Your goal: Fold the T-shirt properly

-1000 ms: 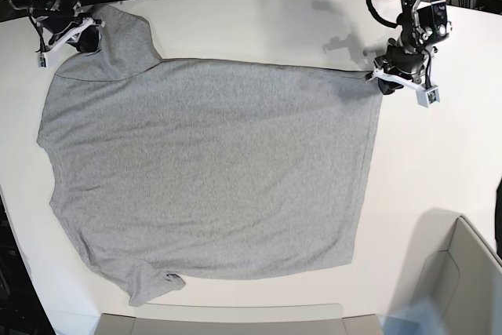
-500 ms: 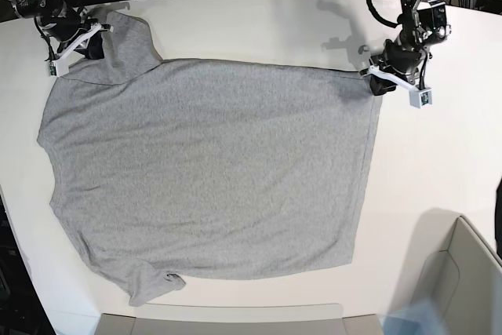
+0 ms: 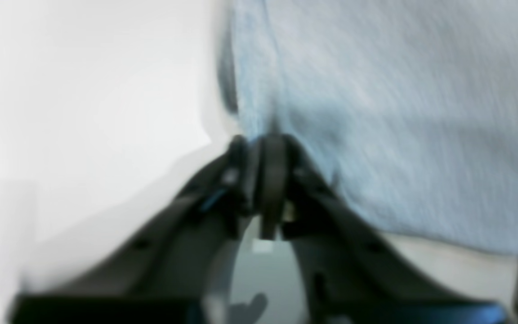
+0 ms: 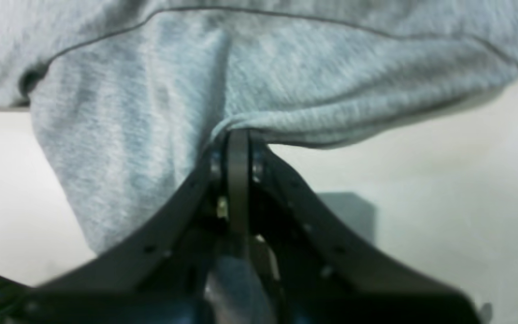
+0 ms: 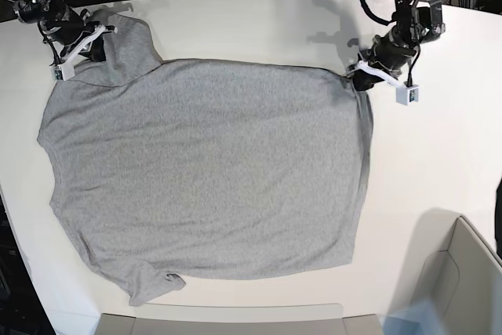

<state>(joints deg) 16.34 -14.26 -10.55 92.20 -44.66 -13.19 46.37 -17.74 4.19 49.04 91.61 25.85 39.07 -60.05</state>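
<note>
Both jaw pairs closed tight on fabric. Left gripper [image 3: 259, 148] pinches the T-shirt [image 5: 204, 178] at its hem corner; cloth runs up and away to the right of the jaws, bare white table [image 3: 83, 90] to their left. Right gripper [image 4: 237, 137] clamps a sleeve edge; fabric bunches above the jaws and drapes down their left side, table [image 4: 443, 180] to the right. Base view: shirt spread plain side up on the table, each held corner lifted slightly, a small fold trailing from the left gripper [image 5: 362, 80]; right gripper [image 5: 92, 46] at the sleeve.
</note>
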